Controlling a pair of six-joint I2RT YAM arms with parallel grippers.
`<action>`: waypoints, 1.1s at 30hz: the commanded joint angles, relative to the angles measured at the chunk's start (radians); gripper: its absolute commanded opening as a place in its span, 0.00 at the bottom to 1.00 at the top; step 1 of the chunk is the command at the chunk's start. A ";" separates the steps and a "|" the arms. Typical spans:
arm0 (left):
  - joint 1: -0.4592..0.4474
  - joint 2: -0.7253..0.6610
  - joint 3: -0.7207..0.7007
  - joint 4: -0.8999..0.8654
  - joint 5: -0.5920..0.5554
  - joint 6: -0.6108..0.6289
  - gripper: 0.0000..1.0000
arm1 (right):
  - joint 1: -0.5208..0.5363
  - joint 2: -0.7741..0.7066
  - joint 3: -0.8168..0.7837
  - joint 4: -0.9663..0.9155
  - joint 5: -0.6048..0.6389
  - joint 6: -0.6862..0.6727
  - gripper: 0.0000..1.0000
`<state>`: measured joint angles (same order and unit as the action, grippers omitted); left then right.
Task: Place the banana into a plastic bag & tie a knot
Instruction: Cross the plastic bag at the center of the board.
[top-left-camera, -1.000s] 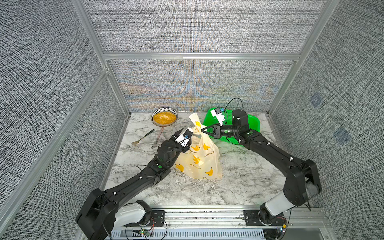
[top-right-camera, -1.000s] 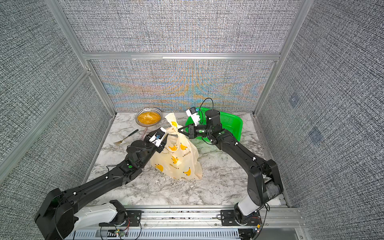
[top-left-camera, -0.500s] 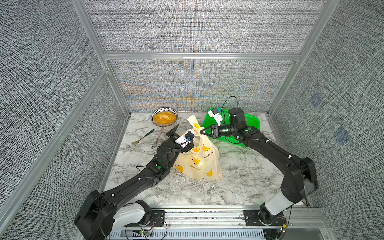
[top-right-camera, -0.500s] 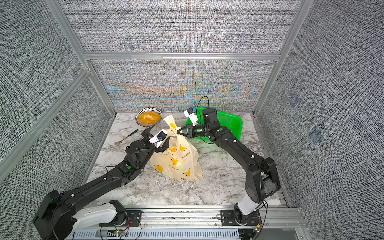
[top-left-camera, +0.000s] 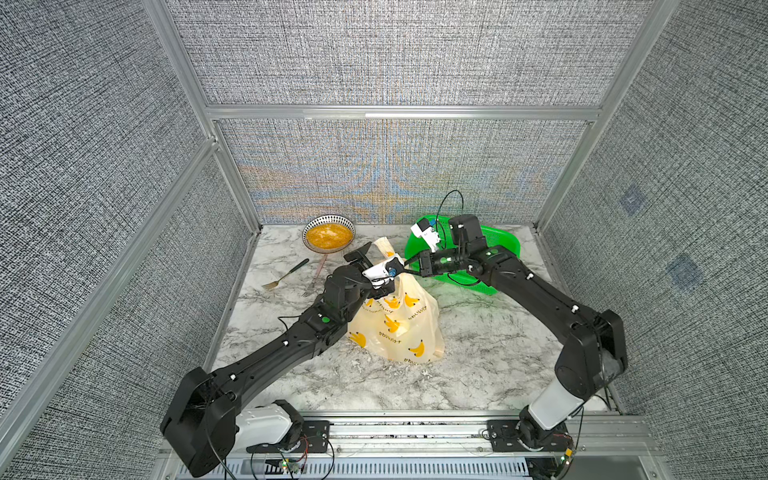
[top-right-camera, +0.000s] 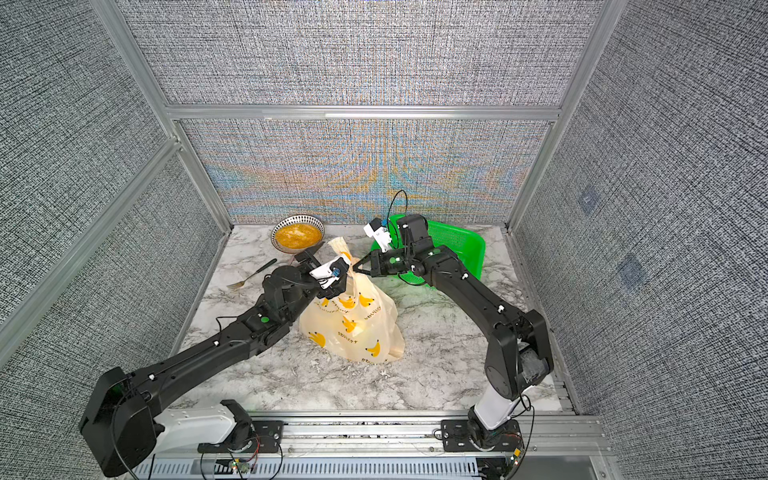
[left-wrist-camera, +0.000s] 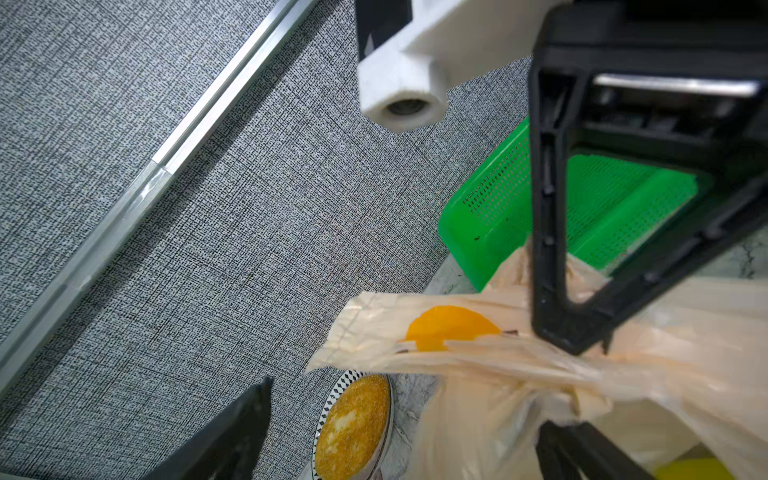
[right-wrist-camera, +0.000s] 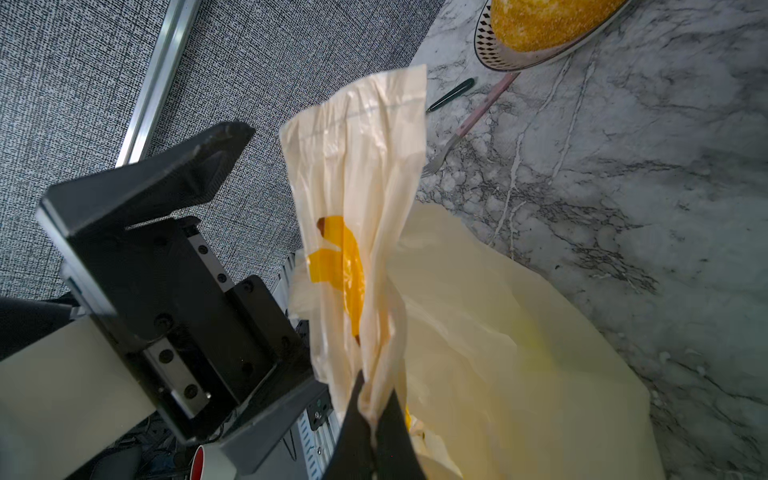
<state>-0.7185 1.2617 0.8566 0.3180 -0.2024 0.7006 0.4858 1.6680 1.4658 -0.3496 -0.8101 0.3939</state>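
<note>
Cream plastic bag (top-left-camera: 397, 328) stands mid-table, with the marble table (top-left-camera: 478, 374) free toward the front edge; the right gripper (right-wrist-camera: 371, 417) is clamped on the bag's top, while the left gripper (top-left-camera: 372, 270) gapes wide beside it, holding nothing.

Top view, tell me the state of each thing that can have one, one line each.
plastic bag, standing upright, bulging
knot, handles twisted together, loose end sticking out; tightness unclear
banana, inside the bag, barely visible
left gripper, open, holding nothing
right gripper, shut on the plastic bag's handle
bowl, upright, filled with yellow food
green basket, upright, partly hidden
dark-handled fork, lying flat
</note>
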 joint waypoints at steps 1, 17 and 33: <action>0.000 0.029 0.051 -0.115 0.034 0.006 0.99 | 0.002 -0.009 0.019 -0.040 -0.022 -0.010 0.00; 0.045 0.115 0.198 -0.269 0.148 -0.018 0.96 | -0.002 -0.037 0.041 -0.119 -0.050 -0.062 0.00; 0.051 0.135 0.365 -0.607 0.330 -0.101 0.27 | -0.038 -0.062 0.009 -0.070 -0.116 -0.109 0.00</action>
<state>-0.6712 1.4117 1.2003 -0.1864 0.0441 0.6472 0.4522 1.6135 1.4853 -0.4408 -0.8898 0.3141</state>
